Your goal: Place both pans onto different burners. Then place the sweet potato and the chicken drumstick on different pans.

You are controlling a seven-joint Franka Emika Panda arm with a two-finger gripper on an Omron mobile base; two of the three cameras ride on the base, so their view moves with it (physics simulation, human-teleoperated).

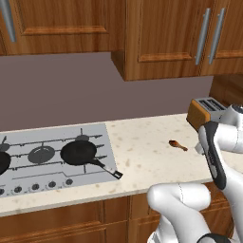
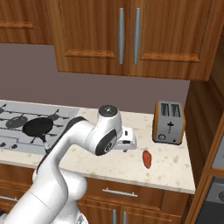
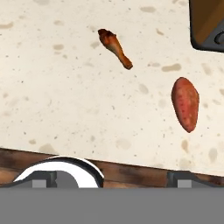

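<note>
Pans: 1 pan (image 1: 79, 152) sits on a cooktop (image 1: 57, 156) burner; a 2nd (image 1: 2, 163) is cut off at the left edge, its seating unverifiable. Judged step: food transfer. Sweet potato (image 3: 185, 103) and chicken drumstick (image 3: 115, 47) lie apart on the worktop (image 3: 65, 100) near the toaster (image 2: 169, 122). Gripper (image 2: 127, 139) hovers above them, jaws released and empty. Next move calls for descending onto 1 item. Fingertips are barely visible.

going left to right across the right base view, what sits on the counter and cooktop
cooktop → frying pan → sweet potato → toaster
</note>
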